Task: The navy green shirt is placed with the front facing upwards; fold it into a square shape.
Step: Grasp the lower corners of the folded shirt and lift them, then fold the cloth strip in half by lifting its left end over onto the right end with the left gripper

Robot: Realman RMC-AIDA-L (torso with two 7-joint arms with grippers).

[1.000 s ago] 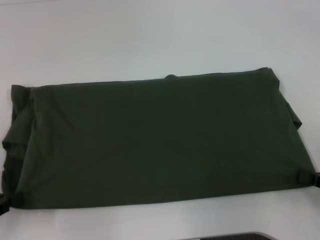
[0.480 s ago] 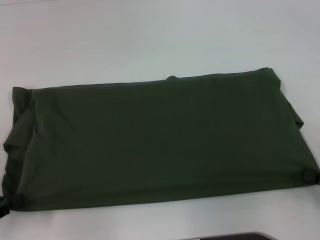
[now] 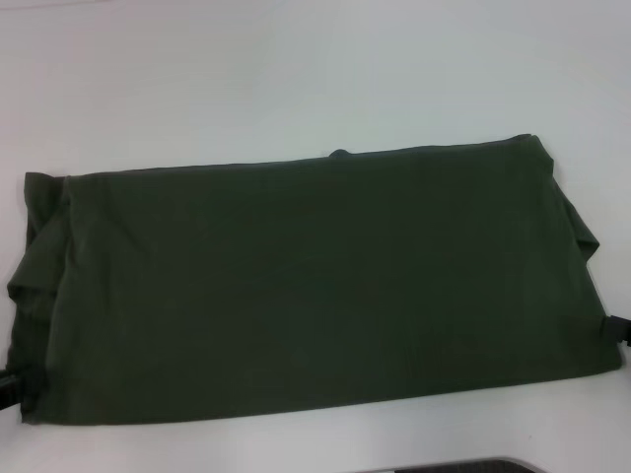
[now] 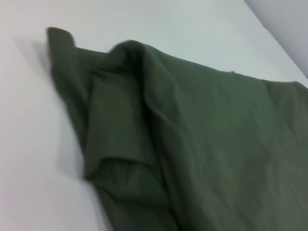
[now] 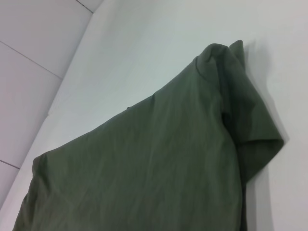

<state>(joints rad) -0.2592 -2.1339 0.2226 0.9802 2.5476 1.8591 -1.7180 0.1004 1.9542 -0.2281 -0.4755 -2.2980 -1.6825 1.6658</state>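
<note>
A plain white tabletop (image 3: pixel 296 69) carries everything here, and only one thing lies directly on it — the navy green shirt (image 3: pixel 315 276). The shirt is spread out as a wide, flat band running across the tabletop from the robot's left to its right, plain cloth facing up. At each end the fabric bunches into loose folds — a sleeve tucked against the body on the left, a rumpled edge on the right.
</note>
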